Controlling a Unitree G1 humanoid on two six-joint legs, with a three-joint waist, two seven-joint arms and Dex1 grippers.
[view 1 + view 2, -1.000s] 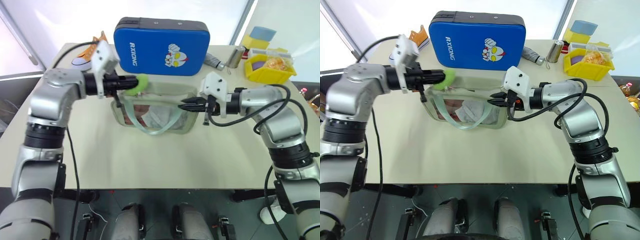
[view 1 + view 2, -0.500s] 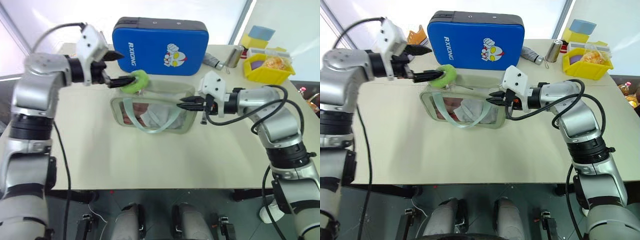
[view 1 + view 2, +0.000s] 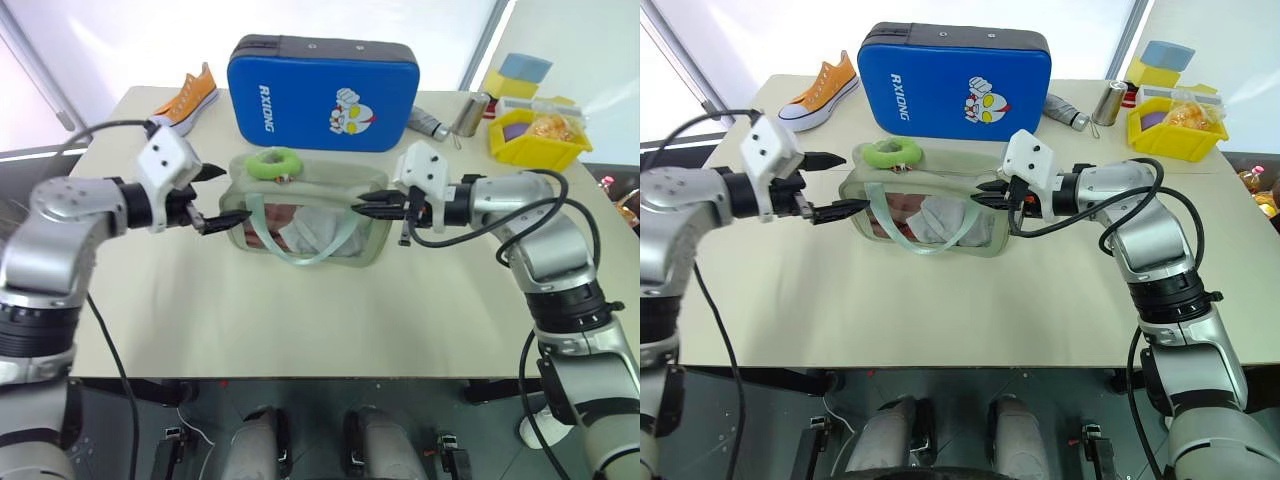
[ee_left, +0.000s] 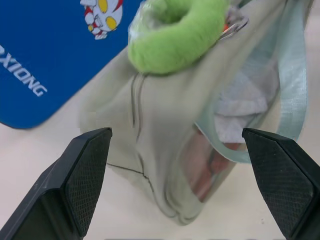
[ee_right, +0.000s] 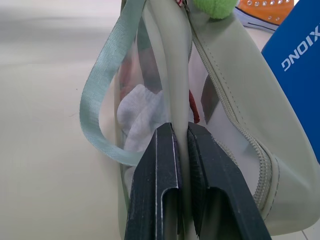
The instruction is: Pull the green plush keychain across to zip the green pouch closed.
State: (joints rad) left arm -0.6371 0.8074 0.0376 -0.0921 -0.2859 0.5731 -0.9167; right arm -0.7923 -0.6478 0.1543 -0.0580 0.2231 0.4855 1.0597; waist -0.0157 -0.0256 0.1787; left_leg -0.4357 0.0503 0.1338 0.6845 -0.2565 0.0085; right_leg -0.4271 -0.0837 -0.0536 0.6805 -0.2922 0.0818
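Counter (image 3: 300,320): pale surface carrying everything listed below.
Blue case (image 3: 322,92): stands on edge just behind the pouch; not part of the task.
Pouch (image 3: 305,215): sits mid-counter with its clear window facing the robot and its mint strap draped over that window. The zipper runs along the top from the right-hand end to the left-hand end.
Yellow bin (image 3: 537,137): far right corner of the counter, well apart from the pouch.
Shoe (image 3: 180,92): orange, at the far left edge of the counter.
Right claw (image 3: 362,210): fingers pressed together on a fold of fabric at the pouch's right-hand end, as the right wrist view shows. It holds that end in place.
Left claw (image 3: 214,196): fingers spread wide and holding nothing. It is just beside the pouch's left-hand end, not touching it.
Keychain (image 3: 274,163): lime plush ring lying on top of the pouch near its left-hand end, free of both claws.
Progress: the keychain lies at the end of the zipper opposite the held one, and the zipper teeth seen in the right wrist view are apart. The pull is still to be done.
Remaining: pulling the keychain across to close the zipper.
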